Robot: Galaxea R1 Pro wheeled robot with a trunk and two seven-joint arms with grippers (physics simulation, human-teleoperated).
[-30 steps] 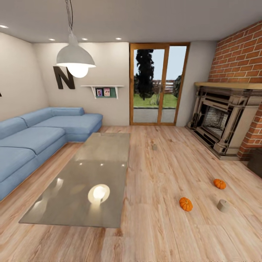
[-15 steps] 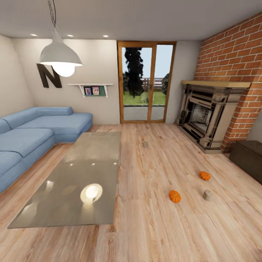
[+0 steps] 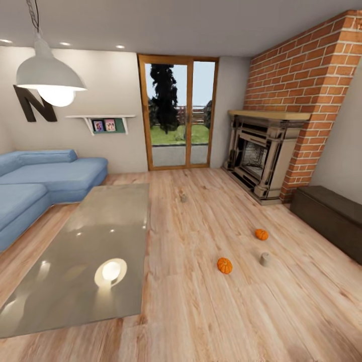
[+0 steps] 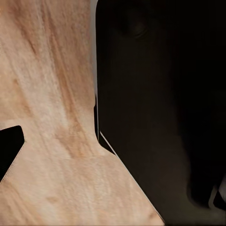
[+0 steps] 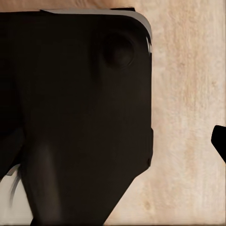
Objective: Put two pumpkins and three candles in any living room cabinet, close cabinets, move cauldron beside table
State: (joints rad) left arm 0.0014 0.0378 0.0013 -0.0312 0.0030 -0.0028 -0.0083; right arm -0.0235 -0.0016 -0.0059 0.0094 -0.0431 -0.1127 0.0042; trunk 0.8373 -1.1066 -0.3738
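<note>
- Panned right since the earlier frame, exposing cabinet (image 3: 329, 221) beside fireplace (image 3: 261, 156).
- Pumpkins (image 3: 224, 265) (image 3: 261, 234) and candle (image 3: 265, 259) on floor, well apart from cabinet.
- Gripper states: cannot tell.
- Best approached squarely, stopping short of nearest pumpkin.

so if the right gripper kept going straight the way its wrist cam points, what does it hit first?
Most likely the wood plank floor, the pale surface beyond the dark robot body in the right wrist view. Nothing lies on that stretch of planks. Depth is unclear, and the gripper's own state cannot be told.
</note>
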